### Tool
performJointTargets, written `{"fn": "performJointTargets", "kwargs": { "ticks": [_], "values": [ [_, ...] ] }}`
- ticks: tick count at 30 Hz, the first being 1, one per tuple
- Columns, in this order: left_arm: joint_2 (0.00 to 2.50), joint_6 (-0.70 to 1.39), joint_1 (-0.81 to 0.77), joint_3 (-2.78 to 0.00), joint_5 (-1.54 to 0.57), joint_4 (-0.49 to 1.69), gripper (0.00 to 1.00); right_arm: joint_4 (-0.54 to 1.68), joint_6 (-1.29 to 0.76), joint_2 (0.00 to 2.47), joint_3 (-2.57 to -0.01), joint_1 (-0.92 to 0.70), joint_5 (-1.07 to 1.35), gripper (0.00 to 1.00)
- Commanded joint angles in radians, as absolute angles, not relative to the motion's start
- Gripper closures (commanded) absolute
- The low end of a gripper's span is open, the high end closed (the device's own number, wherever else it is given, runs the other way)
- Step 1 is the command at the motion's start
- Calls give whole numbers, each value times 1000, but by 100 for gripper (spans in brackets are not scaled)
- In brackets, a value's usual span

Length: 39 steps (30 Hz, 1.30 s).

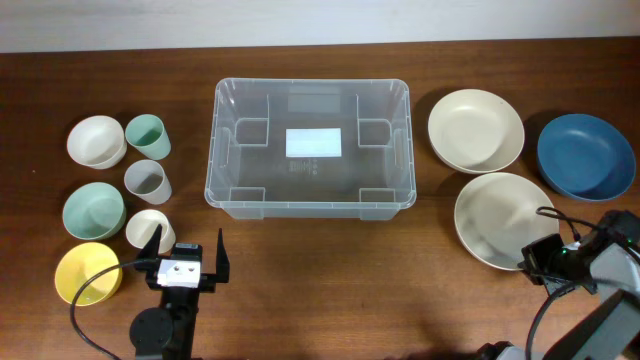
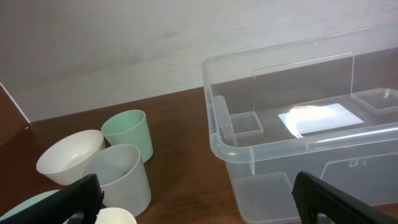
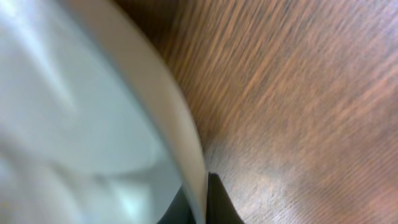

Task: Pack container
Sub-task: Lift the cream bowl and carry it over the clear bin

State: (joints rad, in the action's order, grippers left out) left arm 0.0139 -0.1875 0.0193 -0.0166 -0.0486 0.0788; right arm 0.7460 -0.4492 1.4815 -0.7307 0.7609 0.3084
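The container (image 1: pixel 225 165) sits upright and open-topped at the centre of the wooden table (image 1: pixel 320 295). Its white label (image 1: pixel 313 142) shows through the clear base.

At 9 o'clock from it stands a cluster of small ware. A white bowl (image 1: pixel 97 141) and a mint-green cup (image 1: pixel 147 135) are farthest back, with a grey cup (image 1: pixel 147 181) just in front of the green one. A pale green bowl (image 1: pixel 93 211) and a cream cup (image 1: pixel 148 227) come nearer. A yellow bowl (image 1: pixel 88 274) closes the group at about 8 o'clock.

The left gripper (image 1: pixel 187 250) hovers at 7 o'clock from the container, just beside the cream cup. Its jaws are spread wide apart and grip nothing. Its wrist camera looks over the cups toward the tub's near left corner.

On the other side lie three plates. A cream plate (image 1: pixel 476 130) sits at 2 o'clock, near the container's right wall. A blue plate (image 1: pixel 585 155) lies beyond it at 3 o'clock, and an off-white plate (image 1: pixel 500 215) lies at 4 o'clock.

The right gripper (image 1: pixel 530 258) is at the off-white plate's 5 o'clock edge, its jaws clamped together on the rim. In the right wrist view the pale rim runs down between the two dark fingertips (image 3: pixel 217 202), with wood grain to the right. Whether the plate is lifted off the table cannot be told.
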Motion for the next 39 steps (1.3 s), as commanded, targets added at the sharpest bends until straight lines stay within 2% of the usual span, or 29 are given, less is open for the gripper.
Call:
{"fn": "performJointTargets", "kwargs": {
  "ticks": [1,10,13,16,21,26,31,36,39],
  "values": [
    [5,-200,22,-9,-56,77,0,789,-408,1382,-767,775,388,96],
    [5,-200,22,-9,-56,77,0,965,-317,1108,-859,897,597,96],
    [5,-200,22,-9,-56,77,0,969,-311,1021,-871,925,751,96],
    [5,-200,22,-9,-56,77,0,965,-363,960,-900,910,843,96],
    [5,-200,22,-9,-56,77,0,924,-495,882,-992,807,847,96],
    [5,-200,22,-9,-56,77,0,818,-669,857,-1105,572,685,96],
    [5,-200,22,-9,-56,77,1,635,-820,914,-1130,201,477,96],
    [5,-200,22,-9,-56,77,0,448,-874,1151,-1152,-199,222,96],
    [5,-200,22,-9,-56,77,0,426,-873,1306,-1215,-299,175,96]
  ]
}}
